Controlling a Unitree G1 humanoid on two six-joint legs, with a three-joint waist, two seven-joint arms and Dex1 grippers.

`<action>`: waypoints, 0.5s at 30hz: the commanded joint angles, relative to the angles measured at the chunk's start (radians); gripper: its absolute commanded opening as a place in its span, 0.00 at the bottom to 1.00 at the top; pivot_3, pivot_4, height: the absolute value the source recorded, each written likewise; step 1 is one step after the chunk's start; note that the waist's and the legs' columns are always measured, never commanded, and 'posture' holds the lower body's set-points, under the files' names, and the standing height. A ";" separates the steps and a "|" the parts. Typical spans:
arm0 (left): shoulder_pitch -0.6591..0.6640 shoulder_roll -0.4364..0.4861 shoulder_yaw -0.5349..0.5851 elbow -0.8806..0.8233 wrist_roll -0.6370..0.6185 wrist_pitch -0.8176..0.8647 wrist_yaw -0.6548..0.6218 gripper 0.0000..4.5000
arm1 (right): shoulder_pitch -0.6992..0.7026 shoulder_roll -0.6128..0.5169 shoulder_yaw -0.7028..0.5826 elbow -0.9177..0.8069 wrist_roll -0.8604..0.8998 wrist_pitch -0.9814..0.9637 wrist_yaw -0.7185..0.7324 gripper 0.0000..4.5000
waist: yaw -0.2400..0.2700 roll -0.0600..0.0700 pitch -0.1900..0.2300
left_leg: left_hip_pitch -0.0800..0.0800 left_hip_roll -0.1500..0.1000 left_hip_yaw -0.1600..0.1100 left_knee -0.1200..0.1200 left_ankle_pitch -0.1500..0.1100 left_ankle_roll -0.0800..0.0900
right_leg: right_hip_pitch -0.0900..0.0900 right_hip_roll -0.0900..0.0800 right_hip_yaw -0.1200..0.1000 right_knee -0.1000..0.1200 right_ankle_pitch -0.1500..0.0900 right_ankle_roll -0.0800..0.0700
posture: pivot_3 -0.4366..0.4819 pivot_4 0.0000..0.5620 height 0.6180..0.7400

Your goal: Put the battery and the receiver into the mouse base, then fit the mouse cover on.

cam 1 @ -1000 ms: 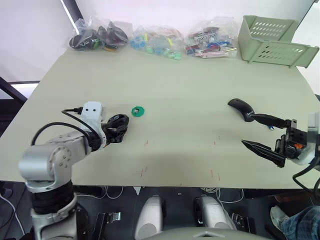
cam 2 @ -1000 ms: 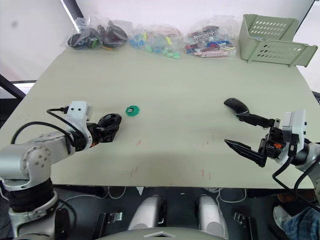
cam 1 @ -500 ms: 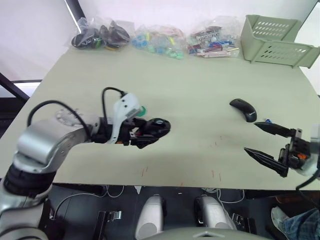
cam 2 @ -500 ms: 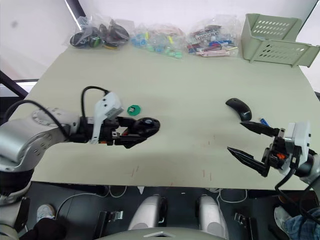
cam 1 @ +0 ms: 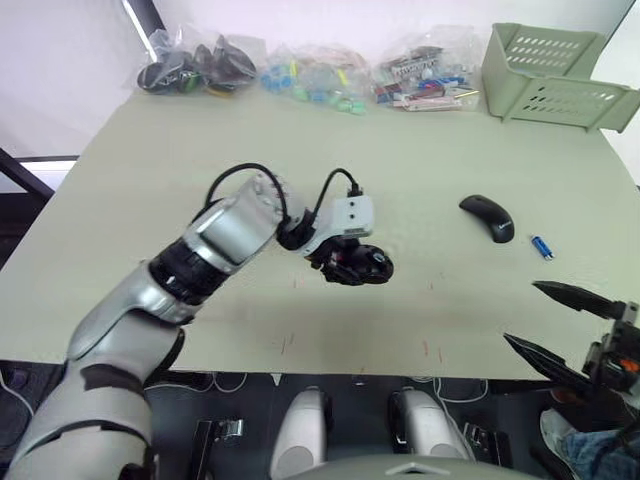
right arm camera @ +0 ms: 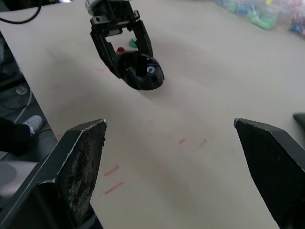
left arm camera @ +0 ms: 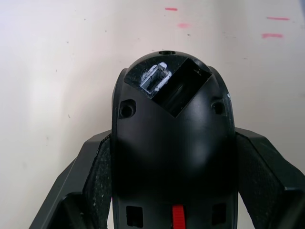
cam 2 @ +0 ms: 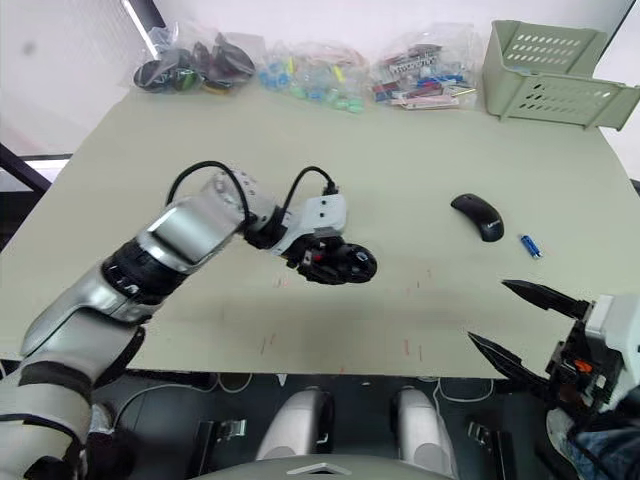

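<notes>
The left gripper (cam 1: 352, 265) holds the mouse base (cam 1: 358, 265) between its 2 black fingers, clamped on the sides of the body, as the left wrist view shows: the fingers (left arm camera: 90, 176) press against both flanks of the base (left arm camera: 172, 143), whose open compartment and a small silvery slot face the camera, with a red tab low in the shell. 1 second ago this gripper was over the left part of the table with the base near a green disc; half a second ago it was partway across; now the arm is stretched toward the middle of the table (cam 1: 400, 170), with the base held just over the surface or resting on it, I cannot tell which. So the base is being brought toward the other parts.

The right gripper (cam 2: 530, 320) has drawn back toward the near right edge, fingers spread wide and empty. Its retreat uncovers the battery (cam 1: 541, 247), lying on the table just beside and to the right of the mouse cover (cam 1: 488, 217), the 2 apart. Both are well apart from the base.

By my judgement nothing is loaded yet: the compartment is open, the battery and cover untouched. The next step likely calls for setting the base down steadily, then fetching the battery with the right gripper.

Bags of parts (cam 1: 310, 75) and a green basket (cam 1: 550, 80) sit along the far edge.
</notes>
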 commanded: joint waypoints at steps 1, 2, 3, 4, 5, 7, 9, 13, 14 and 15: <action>-0.023 -0.097 -0.041 0.049 0.082 -0.039 0.044 0.66 | 0.073 0.029 -0.079 -0.038 0.004 -0.045 0.026 1.00 | 0.000 0.000 0.000 | 0.000 0.000 0.000 0.000 0.000 0.000 | 0.000 0.000 0.000 0.000 0.000 0.000 | 0.48 0.27 1.00; -0.024 -0.120 -0.045 0.058 0.098 -0.038 0.051 0.66 | 0.085 0.034 -0.086 -0.040 0.005 -0.050 0.025 1.00 | 0.000 0.000 0.000 | 0.000 0.000 0.000 0.000 0.000 0.000 | 0.000 0.000 0.000 0.000 0.000 0.000 | 0.48 0.27 1.00; -0.025 -0.140 -0.047 0.065 0.110 -0.036 0.056 0.66 | 0.094 0.038 -0.091 -0.043 0.009 -0.051 0.023 1.00 | -0.001 0.000 0.000 | 0.000 0.000 0.000 0.000 0.000 0.000 | 0.000 0.000 0.000 0.000 0.000 0.000 | 0.48 0.27 1.00; -0.022 -0.161 -0.062 0.079 0.138 -0.053 0.072 0.66 | 0.108 0.042 -0.093 -0.041 0.006 -0.057 0.030 1.00 | -0.001 0.000 0.000 | 0.000 0.000 0.000 0.000 0.000 0.000 | 0.000 0.000 0.000 0.000 0.000 0.000 | 0.48 0.27 1.00; -0.020 -0.173 -0.072 0.090 0.160 -0.067 0.081 0.66 | 0.117 0.044 -0.094 -0.039 0.003 -0.061 0.035 1.00 | -0.002 0.000 0.000 | 0.000 0.000 0.000 0.000 0.000 0.000 | 0.000 0.000 0.000 0.000 0.000 0.001 | 0.48 0.27 1.00; -0.002 -0.191 -0.089 0.098 0.184 -0.076 0.080 0.66 | 0.130 0.043 -0.092 -0.028 -0.008 -0.067 0.044 1.00 | -0.003 0.000 0.000 | 0.000 0.000 0.000 0.000 0.000 0.000 | 0.000 0.000 0.000 0.000 0.000 0.001 | 0.48 0.27 1.00; 0.016 -0.198 -0.096 0.101 0.206 -0.087 0.083 0.66 | 0.139 0.039 -0.091 -0.021 -0.010 -0.067 0.049 1.00 | -0.006 0.001 0.000 | 0.001 0.000 0.000 0.000 0.000 0.000 | 0.000 0.000 0.001 0.001 0.000 0.000 | 0.48 0.27 1.00; 0.047 -0.197 -0.099 0.094 0.237 -0.082 0.080 0.66 | 0.134 0.028 -0.106 -0.009 0.008 -0.036 0.021 1.00 | -0.002 0.001 -0.001 | 0.001 0.000 0.000 0.000 0.000 0.000 | 0.000 0.000 0.000 0.002 0.000 0.000 | 0.48 0.27 1.00; 0.053 -0.198 -0.100 0.096 0.244 -0.082 0.083 0.66 | 0.121 0.031 -0.108 -0.002 0.003 -0.032 -0.003 1.00 | -0.002 0.001 -0.001 | 0.001 0.000 0.000 0.000 0.000 0.000 | 0.000 0.000 0.000 0.001 0.000 0.000 | 0.48 0.27 1.00; 0.058 -0.199 -0.101 0.095 0.248 -0.078 0.083 0.66 | 0.103 0.034 -0.110 0.004 -0.002 -0.030 -0.030 1.00 | -0.003 0.001 -0.001 | 0.001 0.000 0.000 0.000 0.000 0.000 | 0.000 0.000 0.000 0.001 0.000 0.000 | 0.48 0.27 1.00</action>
